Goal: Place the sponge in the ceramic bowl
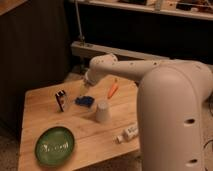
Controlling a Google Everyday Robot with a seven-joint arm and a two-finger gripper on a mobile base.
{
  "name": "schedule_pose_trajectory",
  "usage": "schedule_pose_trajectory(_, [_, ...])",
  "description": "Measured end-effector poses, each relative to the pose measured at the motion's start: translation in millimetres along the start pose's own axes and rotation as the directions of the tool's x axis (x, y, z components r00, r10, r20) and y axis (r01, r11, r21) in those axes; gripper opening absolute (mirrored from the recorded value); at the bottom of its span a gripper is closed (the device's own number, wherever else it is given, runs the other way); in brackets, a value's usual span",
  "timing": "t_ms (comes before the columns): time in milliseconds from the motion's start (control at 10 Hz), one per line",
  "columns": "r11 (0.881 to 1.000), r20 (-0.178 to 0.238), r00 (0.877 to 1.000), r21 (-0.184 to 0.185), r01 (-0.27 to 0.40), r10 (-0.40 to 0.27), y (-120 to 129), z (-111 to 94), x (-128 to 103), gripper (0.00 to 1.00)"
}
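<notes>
Parallel-jaw gripper (85, 90) on the white arm, poised just above the small flat deep-blue sponge (84, 101), probably to descend on it; whether it is spread or closed cannot be told; the sponge lies on the wooden table (37, 117), well apart from the round glossy green ceramic bowl (55, 146) at its 7 o'clock; a white upturned cup (102, 111) just beside it at 4 o'clock probably crowds that side.

White cup (102, 111), carrot (113, 90), box (61, 99), tube (128, 133)
</notes>
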Motion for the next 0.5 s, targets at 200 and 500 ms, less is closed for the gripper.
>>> schedule_pose_trajectory(200, [1.0,-0.066,0.998,0.0,0.002,-0.002,2.1,22.4,10.5,0.8])
schedule_pose_trajectory(500, [0.999,-0.089,0.995,-0.033,-0.038,0.035,0.8,52.7,24.3,0.8])
